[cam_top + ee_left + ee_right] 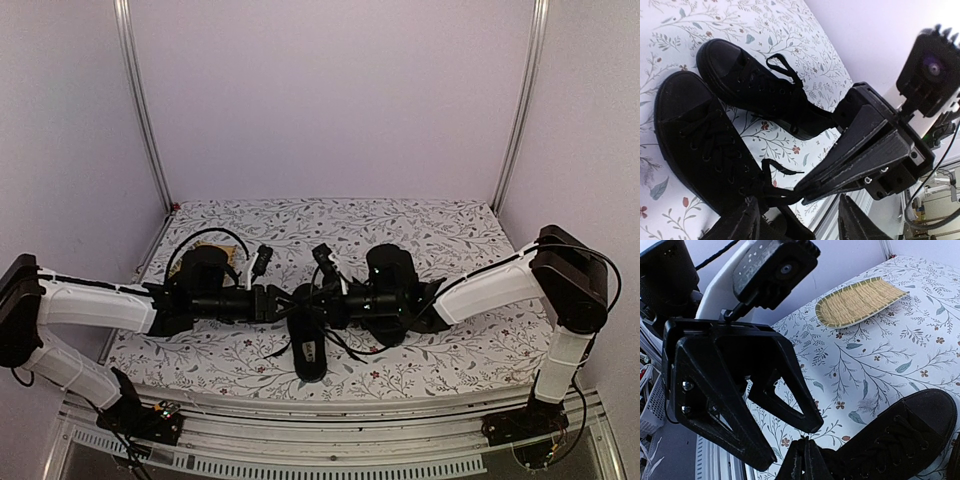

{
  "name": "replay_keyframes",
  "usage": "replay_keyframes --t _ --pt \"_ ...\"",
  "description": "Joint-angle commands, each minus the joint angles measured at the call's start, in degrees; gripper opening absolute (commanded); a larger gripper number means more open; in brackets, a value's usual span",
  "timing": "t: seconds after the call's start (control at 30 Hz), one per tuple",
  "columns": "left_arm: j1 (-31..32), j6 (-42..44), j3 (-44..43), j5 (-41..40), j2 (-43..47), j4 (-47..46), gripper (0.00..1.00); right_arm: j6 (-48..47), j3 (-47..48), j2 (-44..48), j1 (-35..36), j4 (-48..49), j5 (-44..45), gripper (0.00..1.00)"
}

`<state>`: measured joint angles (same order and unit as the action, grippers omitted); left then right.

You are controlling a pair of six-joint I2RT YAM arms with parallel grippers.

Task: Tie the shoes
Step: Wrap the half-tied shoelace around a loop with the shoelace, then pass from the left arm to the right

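Both shoes (700,135) lie side by side on the table (805,55), laces loose and no bow on either, so the tying looks barely begun. The right gripper (802,189) has its fingers clenched on one lace (785,172); the left gripper (786,441) has its fingers released beside it

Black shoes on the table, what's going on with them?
A robot's two tools meet over the black shoes on the flowered cloth. The right tool is shut, apparently pinching a lace of one shoe; the left tool stands open beside it. The laces look untied.
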<state>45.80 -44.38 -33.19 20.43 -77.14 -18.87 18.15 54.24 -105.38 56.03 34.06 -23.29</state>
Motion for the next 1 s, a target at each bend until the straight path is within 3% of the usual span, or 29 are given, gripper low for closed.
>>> replay_keyframes --t 0.0,0.37,0.57,0.8,0.97 --pt "-0.7 -2.4 -1.2 2.2 -1.8 -6.2 0.51 -0.6 -0.3 -0.6 0.6 2.8 -1.3 0.02" --pt "-0.8 -5.8 0.9 2.4 -4.0 -10.9 0.52 -0.1 -0.4 -3.6 1.4 4.0 -0.6 0.02" --pt "-0.9 -5.1 -0.5 0.1 -4.5 -6.3 0.5 -0.2 -0.8 -3.5 1.4 4.3 -0.3 0.02" --pt "-0.8 -5.5 -0.9 -0.4 -5.7 -3.9 0.43 -0.2 -0.9 -3.4 1.4 4.4 -0.4 0.02" --pt "-0.8 -6.4 -0.5 1.2 -6.3 -6.7 0.29 -0.2 -0.9 -3.3 1.4 4.5 -0.3 0.02"
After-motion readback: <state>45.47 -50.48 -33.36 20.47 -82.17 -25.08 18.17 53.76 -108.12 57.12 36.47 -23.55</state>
